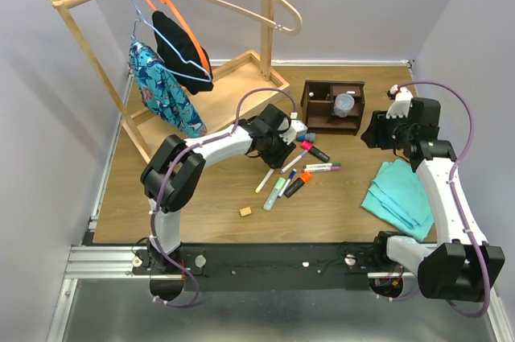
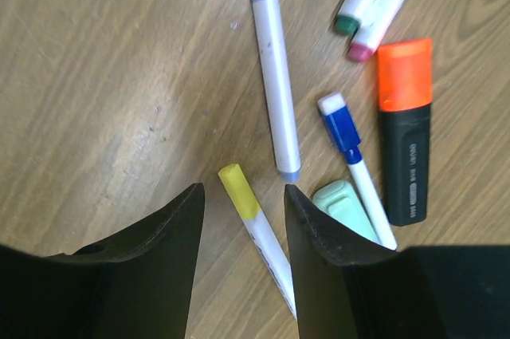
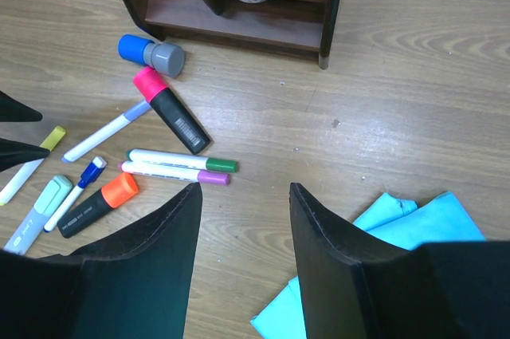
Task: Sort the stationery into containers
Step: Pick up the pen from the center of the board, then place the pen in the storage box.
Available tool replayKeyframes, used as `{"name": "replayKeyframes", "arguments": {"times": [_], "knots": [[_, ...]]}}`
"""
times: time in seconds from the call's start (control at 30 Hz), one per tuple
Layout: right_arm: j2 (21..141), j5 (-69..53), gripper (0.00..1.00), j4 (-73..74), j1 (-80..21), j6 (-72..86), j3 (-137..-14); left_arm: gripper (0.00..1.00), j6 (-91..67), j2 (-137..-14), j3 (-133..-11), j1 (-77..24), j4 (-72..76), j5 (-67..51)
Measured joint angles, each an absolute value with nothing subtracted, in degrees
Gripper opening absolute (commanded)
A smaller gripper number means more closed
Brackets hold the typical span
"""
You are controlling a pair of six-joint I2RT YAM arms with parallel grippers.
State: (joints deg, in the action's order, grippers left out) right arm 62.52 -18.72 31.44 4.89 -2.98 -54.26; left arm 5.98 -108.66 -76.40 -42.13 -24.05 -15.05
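the left hand is spread astride the yellow-capped pen lying on the surface, not yet pinching; one finger crowds the lilac pen and mint highlighter, so closing could snag them or roll the pen; the right hand hangs spread, empty.

Three highlighters, five slim pens, one eraser, one organizer and one teal cloth were counted, fwiw.

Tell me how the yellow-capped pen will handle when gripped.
The yellow-capped pen looks slim, straight and rigid, so it is probably light and stiff. Its round, smooth barrel may roll on the table if nudged sideways.
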Motion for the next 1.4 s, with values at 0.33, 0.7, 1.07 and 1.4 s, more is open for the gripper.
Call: {"name": "replayKeyframes", "arguments": {"times": [0.33, 0.7, 1.07, 1.4], "knots": [[62.4, -19.0, 0.56, 31.5, 5.8, -2.9, -53.5, 0.42, 5.6, -112.6, -77.5, -42.1, -26.9, -11.9], [62.4, -19.0, 0.56, 31.5, 6.1, -2.8, -53.3, 0.00, 5.1, -114.1, -79.8, -42.1, -28.2, -12.3], [63.1, -19.0, 0.56, 31.5, 6.8, -2.9, -53.3, 0.00, 6.3, -113.5, -99.4, -41.5, -38.4, -22.3], [65.0, -19.0, 0.56, 31.4, 6.8, -3.1, -53.3, 0.00, -1.4, -106.0, -95.7, -40.4, 14.1, -38.3]]}}
